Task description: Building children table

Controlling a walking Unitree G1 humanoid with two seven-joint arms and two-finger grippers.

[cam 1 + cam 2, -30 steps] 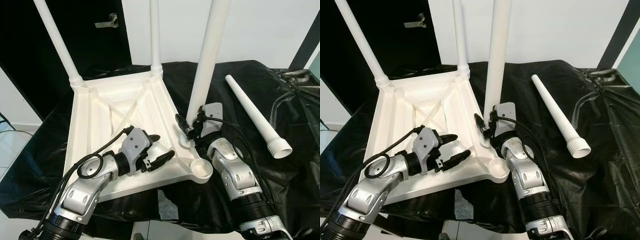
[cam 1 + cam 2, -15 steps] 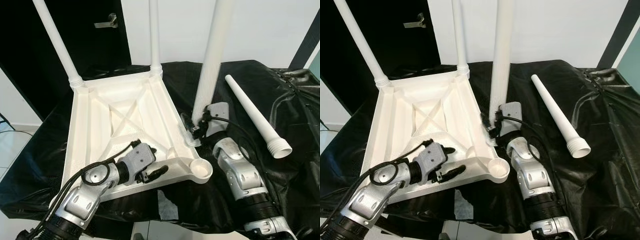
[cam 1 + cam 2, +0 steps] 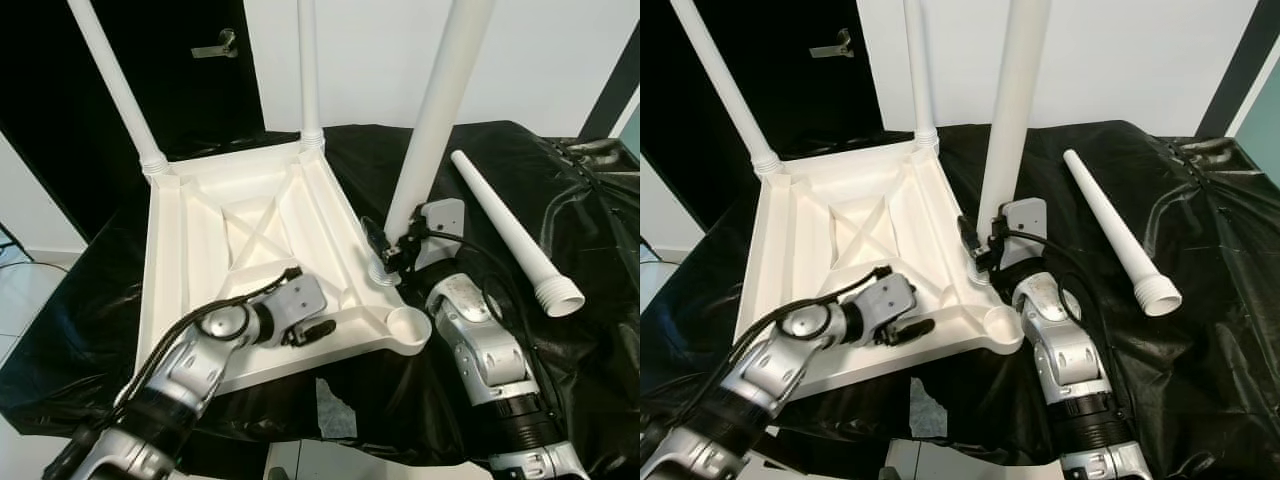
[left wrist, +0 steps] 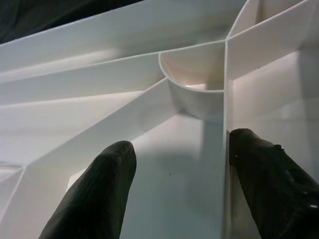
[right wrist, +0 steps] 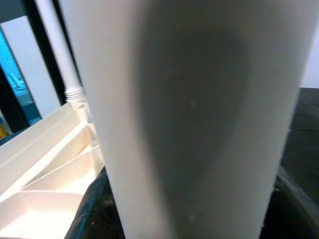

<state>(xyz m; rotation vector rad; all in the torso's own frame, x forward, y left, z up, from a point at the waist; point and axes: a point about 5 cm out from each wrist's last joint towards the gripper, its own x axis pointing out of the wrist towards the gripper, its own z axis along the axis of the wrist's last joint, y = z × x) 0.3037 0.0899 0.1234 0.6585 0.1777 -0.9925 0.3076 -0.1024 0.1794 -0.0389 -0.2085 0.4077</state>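
The white children's table top (image 3: 200, 240) lies upside down on a black cloth. Two white legs (image 3: 115, 80) (image 3: 310, 70) stand in its far corners. My right gripper (image 3: 392, 258) is shut on the lower end of a third leg (image 3: 435, 110), which is held tilted to the right at the top's right edge; this leg (image 5: 189, 99) is very close in the right wrist view. The near-right corner socket (image 3: 408, 325) is empty. A fourth leg (image 3: 505, 230) lies loose on the cloth to the right. My left gripper (image 3: 312, 332) is open and rests low by the top's near rim, its fingers (image 4: 99, 189) spread over the ribbed underside.
The black cloth (image 3: 480, 160) is wrinkled and covers the whole work surface. A black door with a metal handle (image 3: 215, 45) stands behind on the left. A pale scrap (image 3: 335, 405) lies at the near edge. Light floor (image 3: 20, 290) is to the left.
My left gripper has dropped from above the underside to the near rim and turned. The held leg has tipped further right, its base moving toward the corner. The table top has shifted slightly.
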